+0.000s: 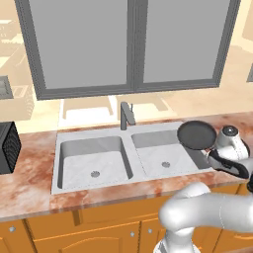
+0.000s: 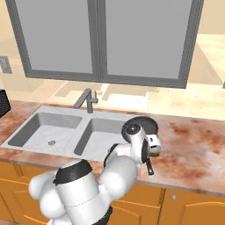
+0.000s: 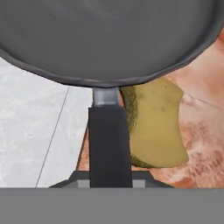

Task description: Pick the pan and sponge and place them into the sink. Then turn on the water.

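- A dark box-like appliance (image 1: 7, 147) is sitting at the far left of the reddish marbled counter (image 1: 29, 183).
- The sink (image 1: 94, 185) is lying sunk into that counter, its two grey bowls side by side, each showing a round drain.
- The angular grey faucet (image 1: 126, 115) is standing behind the divider between the bowls, under the grey window frame (image 1: 132, 44).
- The pan (image 1: 197, 134) is hanging over the right edge of the right bowl, its round black body partly above the basin and partly above the counter.
- The pan's handle (image 3: 109, 144) is running straight down into the gripper (image 3: 109, 181), whose fingers are pinching narrowly on it; the hand view shows the handle caught between them.
- The sponge (image 3: 155, 124) is lying on the counter just right of the handle, its left edge hidden behind the handle and pan rim.
- Orange cabinet doors (image 1: 74, 234) are lining the front below the counter.
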Controlling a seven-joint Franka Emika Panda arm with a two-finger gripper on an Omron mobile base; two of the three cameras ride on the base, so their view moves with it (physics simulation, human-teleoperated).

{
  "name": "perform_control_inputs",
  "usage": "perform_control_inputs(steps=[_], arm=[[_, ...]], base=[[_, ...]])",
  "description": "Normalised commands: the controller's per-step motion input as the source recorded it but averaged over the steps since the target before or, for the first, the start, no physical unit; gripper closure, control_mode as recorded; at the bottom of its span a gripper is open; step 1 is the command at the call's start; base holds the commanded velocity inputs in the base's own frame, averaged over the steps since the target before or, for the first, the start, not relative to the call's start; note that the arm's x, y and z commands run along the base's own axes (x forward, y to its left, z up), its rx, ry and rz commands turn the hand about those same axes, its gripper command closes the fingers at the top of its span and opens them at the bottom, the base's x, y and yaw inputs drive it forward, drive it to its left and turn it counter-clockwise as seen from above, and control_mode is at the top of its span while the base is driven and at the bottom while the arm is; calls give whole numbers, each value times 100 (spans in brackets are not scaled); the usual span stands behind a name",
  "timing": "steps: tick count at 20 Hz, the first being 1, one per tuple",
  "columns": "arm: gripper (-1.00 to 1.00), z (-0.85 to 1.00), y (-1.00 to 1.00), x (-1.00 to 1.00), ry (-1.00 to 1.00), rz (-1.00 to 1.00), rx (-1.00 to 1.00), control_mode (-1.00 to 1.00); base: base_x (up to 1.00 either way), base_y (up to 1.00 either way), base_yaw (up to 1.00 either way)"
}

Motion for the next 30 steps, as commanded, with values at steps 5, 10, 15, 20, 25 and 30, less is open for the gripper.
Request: perform_control_inputs(steps=[5, 10, 15, 20, 25, 30], arm=[[100, 0, 0, 71, 15, 19, 0, -100], [100, 0, 0, 52, 11, 20, -1, -100], [100, 0, 0, 26, 5, 20, -1, -100], [100, -13, 5, 10, 3, 20, -3, -100], [100, -39, 17, 0, 0, 16, -5, -100], [100, -47, 32, 0, 0, 12, -9, -100]], base=[[0, 0, 0], [0, 0, 0], [0, 0, 0], [0, 0, 0], [0, 0, 0], [0, 0, 0]])
